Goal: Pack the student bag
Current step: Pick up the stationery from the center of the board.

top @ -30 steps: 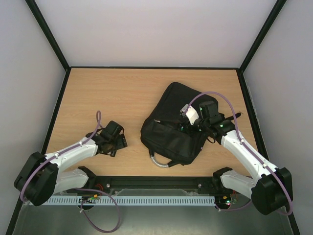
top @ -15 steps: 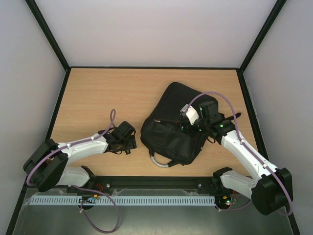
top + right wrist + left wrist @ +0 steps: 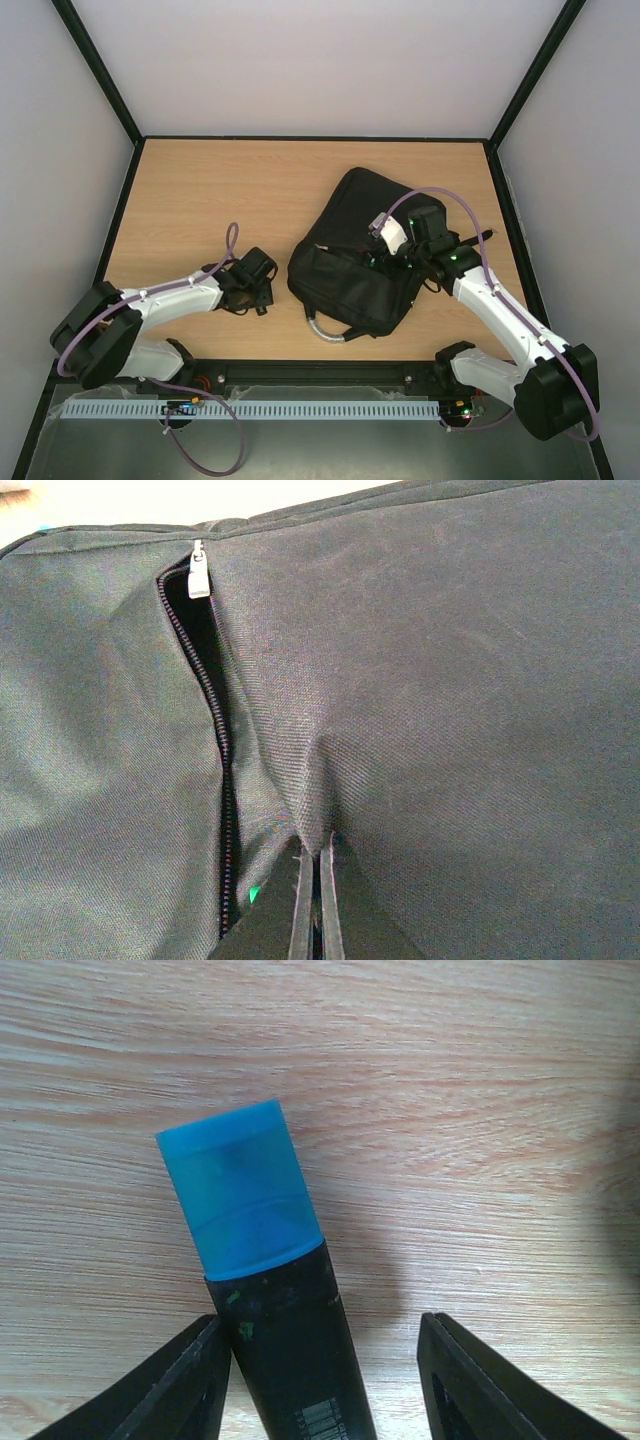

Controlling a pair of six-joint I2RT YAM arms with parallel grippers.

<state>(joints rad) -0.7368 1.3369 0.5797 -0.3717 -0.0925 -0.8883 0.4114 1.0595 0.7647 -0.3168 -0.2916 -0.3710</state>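
Pale walls (image 3: 320, 60) with black frame edges enclose a wood-grain table (image 3: 220, 190), and the student bag (image 3: 355, 265) lies flat on its right-hand half, set at an angle, with its grey curved handle (image 3: 328, 330) pointing toward the near edge. The left gripper (image 3: 322, 1325) is down at the tabletop just left of the bag, apart from it, and its jaws stand partly spread. Between them lies a marker (image 3: 268, 1280) with a black body and a blue cap, flat on the wood and tilted so the cap points away from the wrist. In the left wrist view, the finger on the left side of the picture (image 3: 190, 1380) touches the marker's black body. The other finger (image 3: 470, 1380) is clear of it, with bare table between the two, so the marker is bracketed but not clamped. The right gripper (image 3: 315, 845) is on top of the bag near its right side. Its fingers are pressed together on a small fold of the black fabric, which puckers and draws in toward the tips. Just beside that pinch runs a zip (image 3: 222, 760) that gapes open along its length, dark inside. Its metal pull (image 3: 198, 580) sits at the far end, near the bag's edge.
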